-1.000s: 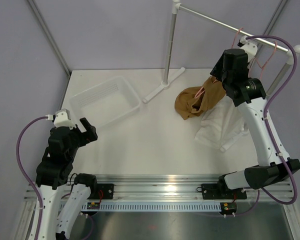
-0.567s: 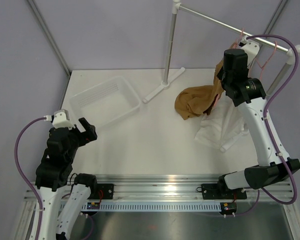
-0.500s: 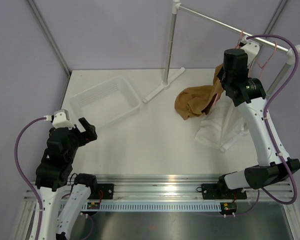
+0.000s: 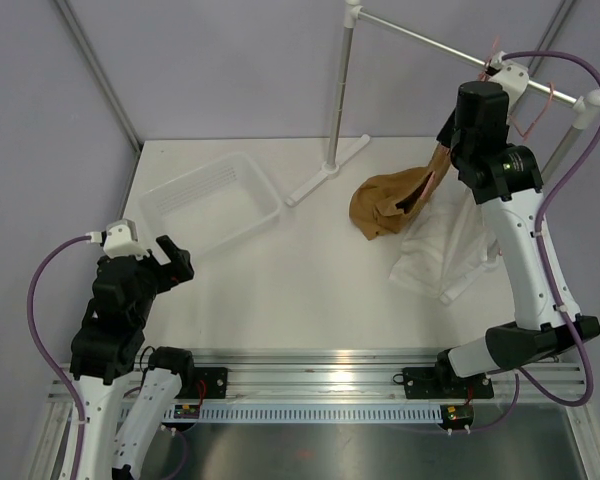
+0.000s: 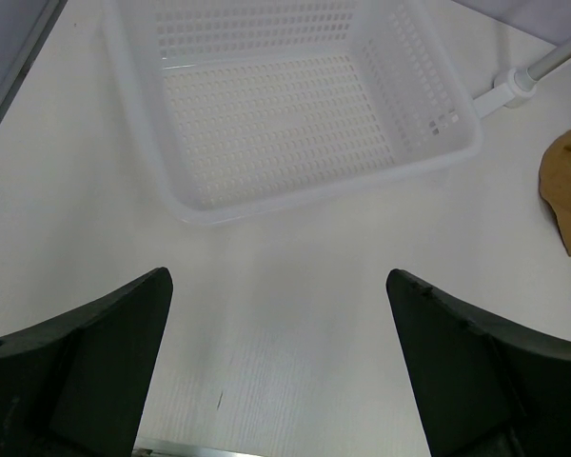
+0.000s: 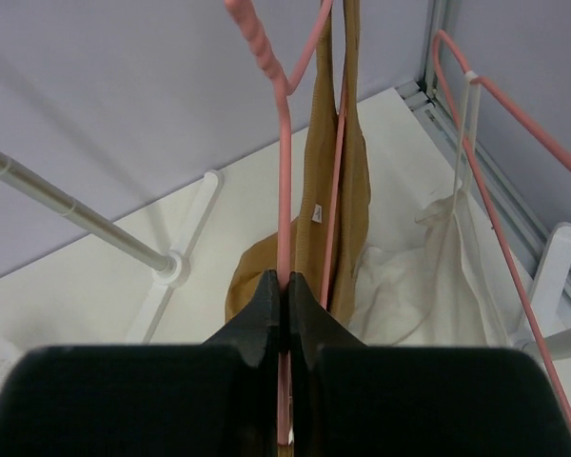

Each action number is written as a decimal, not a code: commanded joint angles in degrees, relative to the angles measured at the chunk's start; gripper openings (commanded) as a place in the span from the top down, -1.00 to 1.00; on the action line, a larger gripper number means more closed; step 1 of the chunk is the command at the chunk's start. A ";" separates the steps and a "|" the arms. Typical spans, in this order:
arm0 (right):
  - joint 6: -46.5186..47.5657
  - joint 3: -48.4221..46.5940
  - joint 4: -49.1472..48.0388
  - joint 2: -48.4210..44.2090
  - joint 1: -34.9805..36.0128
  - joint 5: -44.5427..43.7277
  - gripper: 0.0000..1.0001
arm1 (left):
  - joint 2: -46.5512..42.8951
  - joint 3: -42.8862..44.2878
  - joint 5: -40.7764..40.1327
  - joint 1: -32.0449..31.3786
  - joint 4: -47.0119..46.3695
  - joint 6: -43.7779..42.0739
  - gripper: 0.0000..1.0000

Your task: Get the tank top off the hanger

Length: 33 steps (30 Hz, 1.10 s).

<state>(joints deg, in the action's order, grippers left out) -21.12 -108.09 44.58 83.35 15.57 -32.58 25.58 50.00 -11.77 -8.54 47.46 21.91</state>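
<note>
The tan tank top (image 6: 355,181) hangs long from the thin pink hanger (image 6: 282,181), and its lower part lies bunched on the table (image 4: 385,203). My right gripper (image 6: 286,278) is shut on one pink bar of the hanger, up near the rack's rail at the back right (image 4: 458,135). The hanger's second bar (image 6: 335,190) runs down through the fabric beside the jaws. My left gripper (image 5: 278,286) hovers open over bare table at the near left (image 4: 170,258), holding nothing.
A white sheer garment (image 4: 442,250) lies on the table under a second pink hanger (image 6: 514,124). The rack's upright (image 4: 340,90) and foot stand mid-back. A white perforated basket (image 5: 295,105) sits at back left.
My right gripper has closed onto the hanger bar and risen slightly up and right, drawing the tank top taller off the table. The left arm has stayed put.
</note>
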 commanded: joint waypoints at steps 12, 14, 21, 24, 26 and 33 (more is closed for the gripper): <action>3.02 4.90 -3.45 -13.56 -0.10 18.60 1.00 | -0.62 -0.43 0.26 0.10 -2.90 0.59 -0.98; 4.07 6.49 -2.57 -15.84 -0.19 18.52 1.00 | -0.53 -0.34 0.34 0.10 -2.90 0.59 -0.98; 6.18 10.79 2.44 -21.21 -0.11 27.11 1.00 | -0.27 0.62 1.57 0.10 -3.69 0.76 -0.98; 6.62 15.70 4.37 -24.02 -0.11 38.70 1.00 | -0.10 1.33 4.81 0.10 -6.84 0.94 -0.98; 7.50 18.78 3.85 -26.74 -0.19 48.77 1.00 | 2.87 2.73 8.59 0.01 -7.56 1.12 -0.98; 4.43 35.55 -8.17 -33.69 -0.11 69.47 1.00 | 11.67 11.69 15.20 -5.51 -11.60 2.43 -0.98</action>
<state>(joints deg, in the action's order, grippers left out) -15.29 -76.42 46.78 51.37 15.49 21.63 34.68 57.17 -1.91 -11.11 41.98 23.09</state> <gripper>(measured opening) 0.027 0.988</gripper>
